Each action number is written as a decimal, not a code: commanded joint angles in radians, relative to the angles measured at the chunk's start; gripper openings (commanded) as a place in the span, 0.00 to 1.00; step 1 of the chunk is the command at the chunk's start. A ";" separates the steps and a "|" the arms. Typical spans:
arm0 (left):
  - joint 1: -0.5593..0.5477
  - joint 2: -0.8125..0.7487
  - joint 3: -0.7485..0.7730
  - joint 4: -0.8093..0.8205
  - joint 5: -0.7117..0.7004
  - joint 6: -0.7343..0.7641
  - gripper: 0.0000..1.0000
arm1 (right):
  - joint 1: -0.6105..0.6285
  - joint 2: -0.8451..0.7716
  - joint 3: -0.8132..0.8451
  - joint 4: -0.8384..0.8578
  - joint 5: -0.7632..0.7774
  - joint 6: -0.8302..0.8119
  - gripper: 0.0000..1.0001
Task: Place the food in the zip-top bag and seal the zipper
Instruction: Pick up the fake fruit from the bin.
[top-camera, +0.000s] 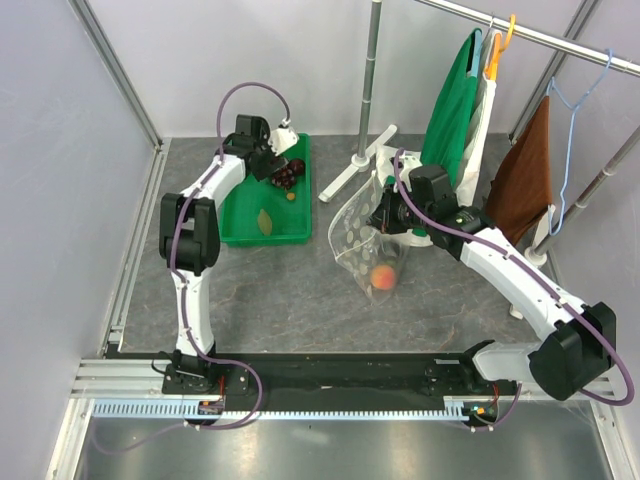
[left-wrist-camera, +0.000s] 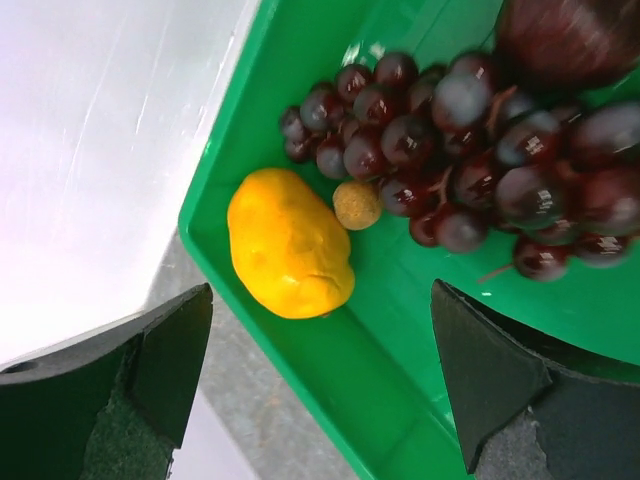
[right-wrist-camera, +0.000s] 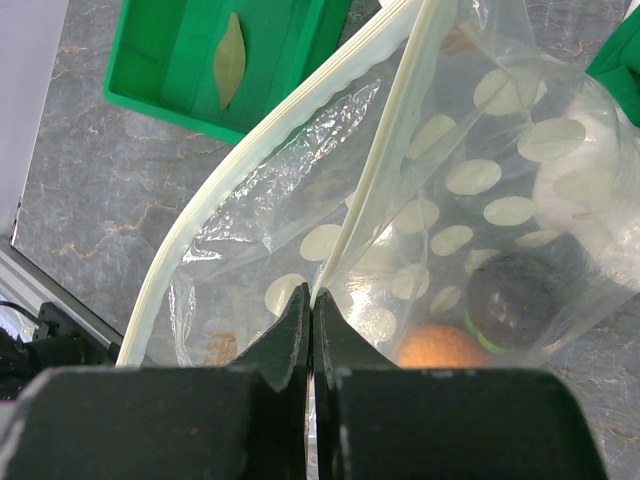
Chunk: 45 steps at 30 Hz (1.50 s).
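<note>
My left gripper (top-camera: 278, 165) hangs open over the back of the green tray (left-wrist-camera: 300, 60). Its fingers (left-wrist-camera: 170, 360) straddle the tray's rim. Just ahead of them lie the orange (left-wrist-camera: 290, 243) and the dark purple grape bunch (left-wrist-camera: 470, 150), with a dark round plum (left-wrist-camera: 565, 40) behind. My right gripper (right-wrist-camera: 313, 295) is shut on one zipper strip (right-wrist-camera: 385, 150) of the zip-top bag (top-camera: 370, 240) and holds its mouth open. The other strip (right-wrist-camera: 200, 215) sags to the left. The peach (top-camera: 383, 277) lies inside the bag. A dark round shape (right-wrist-camera: 515, 295) shows through the plastic.
A small tan ball (left-wrist-camera: 357, 204) sits between the orange and the grapes, and a leaf (top-camera: 265, 220) lies at the tray's near end. A clothes rack's white base (top-camera: 350, 165) and pole stand behind the bag, with a green and white garment (top-camera: 455, 110) and a brown cloth (top-camera: 525, 175) hanging at the right.
</note>
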<state>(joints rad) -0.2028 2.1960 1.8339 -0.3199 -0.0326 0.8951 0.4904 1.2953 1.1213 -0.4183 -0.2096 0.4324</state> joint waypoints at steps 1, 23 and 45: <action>0.000 0.047 0.047 0.068 -0.085 0.191 0.95 | -0.004 0.012 0.009 0.024 -0.007 -0.004 0.00; 0.022 0.267 0.143 0.153 -0.240 0.386 0.96 | -0.012 0.064 0.049 0.026 -0.007 -0.006 0.00; 0.014 0.189 0.114 0.073 -0.224 0.311 0.44 | -0.023 0.056 0.041 0.027 -0.011 -0.003 0.00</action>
<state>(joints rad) -0.1818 2.4588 1.9785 -0.2245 -0.2638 1.2369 0.4732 1.3582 1.1286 -0.4145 -0.2127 0.4309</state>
